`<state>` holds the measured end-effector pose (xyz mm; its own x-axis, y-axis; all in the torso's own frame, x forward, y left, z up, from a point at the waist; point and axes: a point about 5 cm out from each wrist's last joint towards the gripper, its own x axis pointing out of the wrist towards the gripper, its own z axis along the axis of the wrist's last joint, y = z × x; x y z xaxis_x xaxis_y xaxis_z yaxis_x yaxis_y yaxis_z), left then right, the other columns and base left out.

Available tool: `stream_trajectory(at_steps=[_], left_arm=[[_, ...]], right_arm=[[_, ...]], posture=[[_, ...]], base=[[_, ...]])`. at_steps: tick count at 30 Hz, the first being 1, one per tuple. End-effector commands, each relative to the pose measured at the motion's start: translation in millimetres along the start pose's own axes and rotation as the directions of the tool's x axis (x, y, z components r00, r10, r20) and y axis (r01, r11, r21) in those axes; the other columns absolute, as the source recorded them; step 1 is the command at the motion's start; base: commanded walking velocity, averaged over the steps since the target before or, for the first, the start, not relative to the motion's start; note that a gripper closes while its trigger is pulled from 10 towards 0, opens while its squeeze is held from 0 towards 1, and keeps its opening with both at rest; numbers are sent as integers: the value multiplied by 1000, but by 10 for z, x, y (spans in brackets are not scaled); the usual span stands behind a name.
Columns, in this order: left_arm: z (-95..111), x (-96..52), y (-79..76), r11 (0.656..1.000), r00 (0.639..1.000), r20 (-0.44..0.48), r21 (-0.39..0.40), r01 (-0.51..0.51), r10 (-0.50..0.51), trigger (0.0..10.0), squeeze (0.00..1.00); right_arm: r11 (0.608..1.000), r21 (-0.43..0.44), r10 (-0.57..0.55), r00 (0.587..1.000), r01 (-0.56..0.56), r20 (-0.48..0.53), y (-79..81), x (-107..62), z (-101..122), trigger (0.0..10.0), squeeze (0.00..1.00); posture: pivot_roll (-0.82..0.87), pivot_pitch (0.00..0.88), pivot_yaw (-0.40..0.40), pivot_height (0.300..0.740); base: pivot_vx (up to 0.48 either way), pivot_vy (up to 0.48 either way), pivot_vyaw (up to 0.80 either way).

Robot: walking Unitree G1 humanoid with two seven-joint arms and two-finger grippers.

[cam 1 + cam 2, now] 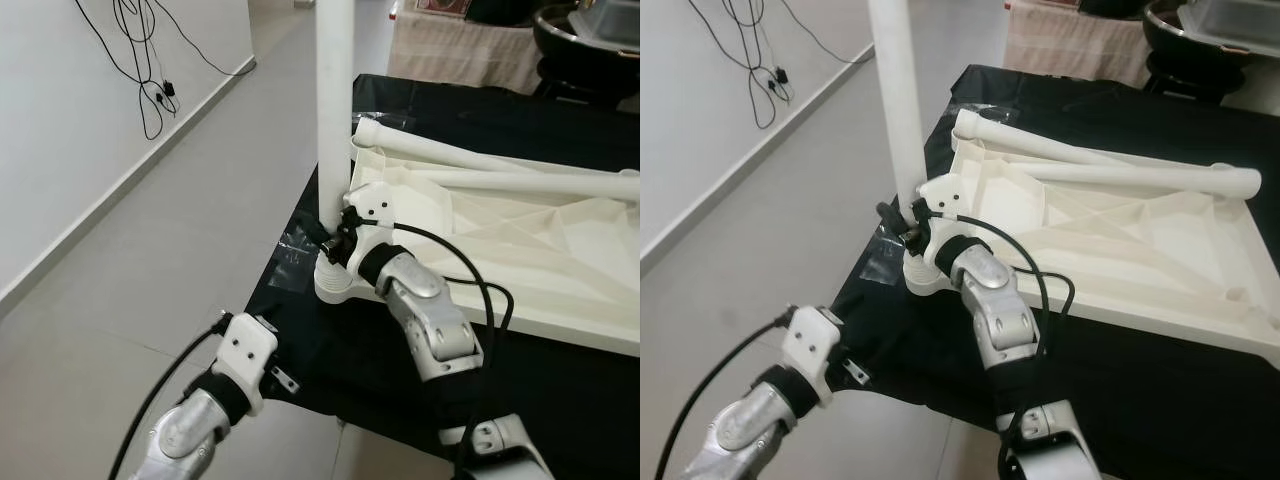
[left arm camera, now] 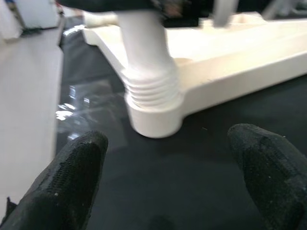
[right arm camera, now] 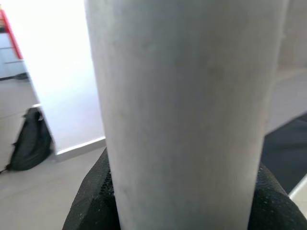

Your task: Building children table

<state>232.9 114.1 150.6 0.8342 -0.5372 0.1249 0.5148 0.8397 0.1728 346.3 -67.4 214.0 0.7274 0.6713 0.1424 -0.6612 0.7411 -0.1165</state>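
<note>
White plastic leg [image 1: 334, 100] stands upright in the corner socket [image 1: 340, 278] of the upside-down tabletop [image 1: 520, 260] on a black cloth [image 1: 400, 370].

Left eye view: the right gripper [image 1: 338, 232] is clamped on the leg low at centre; two loose legs [image 1: 480, 160] lie across the tabletop, upper right. Left wrist view: the left gripper [image 2: 168, 177] hangs spread and empty before the threaded socket. Right wrist view: black fingers [image 3: 93, 201] squeeze the leg from both sides.

I can read no text, label, brand, number or sign anywhere in my camera views, on the table parts, the cloth or the walls.
</note>
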Motion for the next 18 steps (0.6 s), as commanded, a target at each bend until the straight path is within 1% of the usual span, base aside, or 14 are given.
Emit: stream_trajectory(at_steps=[1, 3, 5, 6, 7, 8, 10, 11, 12, 13, 15, 16, 17, 18], left_arm=[[17, -19, 18, 1000, 1000, -5, -7, 10, -10, 10000, 0], [76, 3, 51, 1000, 1000, 14, 2, 12, -12, 10000, 0], [90, 8, 59, 1000, 1000, 18, 4, 13, -13, 10000, 0], [129, 23, 77, 1000, 999, 32, 5, 11, -12, 10000, 0], [129, 23, 77, 1000, 999, 32, 5, 11, -12, 10000, 0], [210, 50, 106, 1000, 998, 60, 9, 9, -10, 10000, 0], [282, 80, 131, 1000, 996, 86, 12, 13, -14, 10000, 0], [282, 80, 131, 1000, 996, 86, 12, 13, -14, 10000, 0], [308, 93, 141, 1000, 995, 95, 13, 15, -16, 10000, 0], [322, 100, 147, 1000, 995, 100, 12, 16, -18, 10000, 0], [341, 114, 148, 999, 994, 104, 20, 25, -27, 10000, 0], [345, 117, 149, 999, 994, 103, 25, 30, -32, 10000, 0], [345, 117, 149, 999, 994, 103, 25, 30, -32, 10000, 0], [343, 118, 148, 999, 994, 101, 25, 32, -34, 10000, 0]], right_arm=[[997, 58, 57, 998, -59, 23, 12, 13, -34, 10000, 0], [994, 106, 29, 997, -36, 68, -73, 24, 45, 10000, 0], [992, 120, 29, 996, -38, 81, -95, 24, 64, 10000, 0], [982, 188, -7, 993, -15, 119, -135, 25, 100, 10000, 0], [982, 188, -7, 993, -15, 119, -135, 25, 100, 10000, 0], [940, 340, -55, 982, -10, 181, -173, 18, 139, 10000, 0], [877, 477, -60, 971, -59, 230, -142, 12, 139, 10000, 0], [877, 477, -60, 971, -59, 230, -142, 12, 139, 10000, 0], [860, 503, -47, 968, -88, 248, -123, 9, 133, 10000, 0], [852, 514, -37, 965, -105, 259, -112, 6, 128, 10000, 0], [886, 444, 15, 967, -131, 255, -71, -13, 89, 10000, 0], [944, 302, 73, 977, -133, 203, -29, -15, 44, 10000, 0], [944, 302, 73, 977, -133, 203, -29, -15, 44, 10000, 0], [968, 213, 101, 981, -136, 165, -7, -13, 19, 10000, 0]], posture=[[84, 172, 20, 740], [85, 170, 22, 740], [85, 170, 22, 740], [84, 164, 20, 740], [84, 164, 20, 740], [84, 164, 20, 740], [81, 152, 23, 740], [81, 152, 23, 740], [81, 151, 24, 740], [81, 151, 24, 740], [78, 144, 27, 740], [77, 142, 28, 740], [77, 142, 28, 740], [73, 139, 30, 740]], base=[[0, 0, 0], [0, 0, 0], [0, 0, 0], [0, 0, 0], [0, 0, 0], [0, 0, 0], [0, 0, 0], [0, 0, 0], [0, 0, 0], [0, 0, 0], [0, 0, 0], [0, 0, 0], [0, 0, 0], [0, 0, 0]])
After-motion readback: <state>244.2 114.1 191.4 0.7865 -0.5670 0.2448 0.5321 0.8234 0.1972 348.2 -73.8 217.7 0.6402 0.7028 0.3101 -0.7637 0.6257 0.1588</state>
